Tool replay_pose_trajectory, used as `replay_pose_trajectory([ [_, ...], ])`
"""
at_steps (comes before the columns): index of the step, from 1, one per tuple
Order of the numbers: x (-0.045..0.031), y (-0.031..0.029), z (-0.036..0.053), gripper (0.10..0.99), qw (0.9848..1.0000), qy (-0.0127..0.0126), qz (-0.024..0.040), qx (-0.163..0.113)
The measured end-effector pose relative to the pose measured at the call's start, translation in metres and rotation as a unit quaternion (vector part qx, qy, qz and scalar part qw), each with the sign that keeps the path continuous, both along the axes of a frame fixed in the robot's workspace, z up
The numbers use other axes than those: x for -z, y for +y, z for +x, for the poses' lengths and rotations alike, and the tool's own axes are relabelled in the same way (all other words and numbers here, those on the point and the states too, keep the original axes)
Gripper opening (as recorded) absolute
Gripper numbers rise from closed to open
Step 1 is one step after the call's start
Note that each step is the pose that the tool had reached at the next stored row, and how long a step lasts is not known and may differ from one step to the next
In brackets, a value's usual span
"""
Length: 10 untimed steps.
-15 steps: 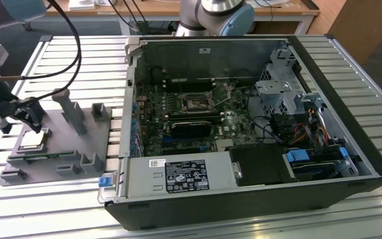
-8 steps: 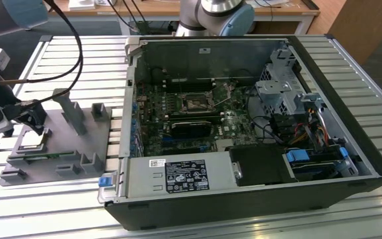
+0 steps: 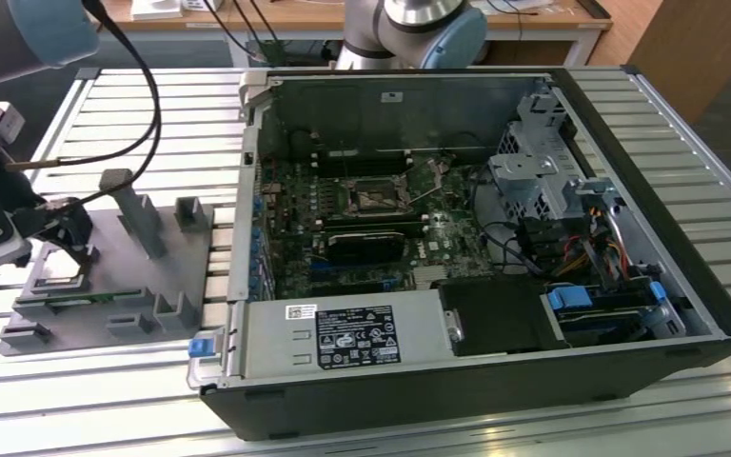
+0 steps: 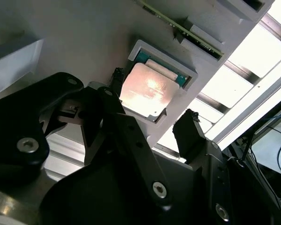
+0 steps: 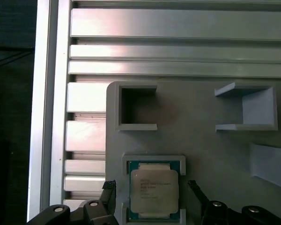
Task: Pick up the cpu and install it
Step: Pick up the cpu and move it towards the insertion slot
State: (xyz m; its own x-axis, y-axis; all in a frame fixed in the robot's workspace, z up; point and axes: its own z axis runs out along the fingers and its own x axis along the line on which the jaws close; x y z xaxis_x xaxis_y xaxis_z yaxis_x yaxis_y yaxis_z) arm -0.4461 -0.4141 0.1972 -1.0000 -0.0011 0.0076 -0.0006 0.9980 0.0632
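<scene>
The cpu (image 5: 154, 190) is a flat square chip with a shiny metal top, lying in a shallow pocket of the grey fixture plate (image 5: 215, 150). In the second wrist view the cpu (image 4: 147, 89) glares under the light. My gripper (image 5: 153, 188) hangs just above it, open, with one black finger (image 5: 109, 193) on each side of the pocket and not touching the chip. In the exterior view the gripper (image 3: 71, 246) is at the left, over the cpu (image 3: 60, 282). The black socket (image 3: 376, 198) lies on the motherboard inside the open computer case (image 3: 594, 314).
The fixture plate (image 3: 125, 286) carries upright grey posts (image 3: 137, 214) and a green memory stick (image 3: 80, 305) near its front edge. A black cable (image 3: 149, 105) loops above the plate. The slatted metal table (image 3: 708, 124) surrounds the case. A second arm's base (image 3: 410, 33) stands behind the case.
</scene>
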Motion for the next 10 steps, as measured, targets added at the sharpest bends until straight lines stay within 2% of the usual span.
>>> replay_pose_trajectory([
  [8, 0.0075, -0.0008, 0.0013, 0.702, 1.0, 0.0001, -0.0001, 0.0],
  [9, 0.008, -0.0008, 0.0019, 0.686, 1.0, 0.0, 0.0, 0.0],
  [10, 0.0083, -0.0008, 0.0033, 0.62, 1.0, 0.0, 0.0, 0.0],
])
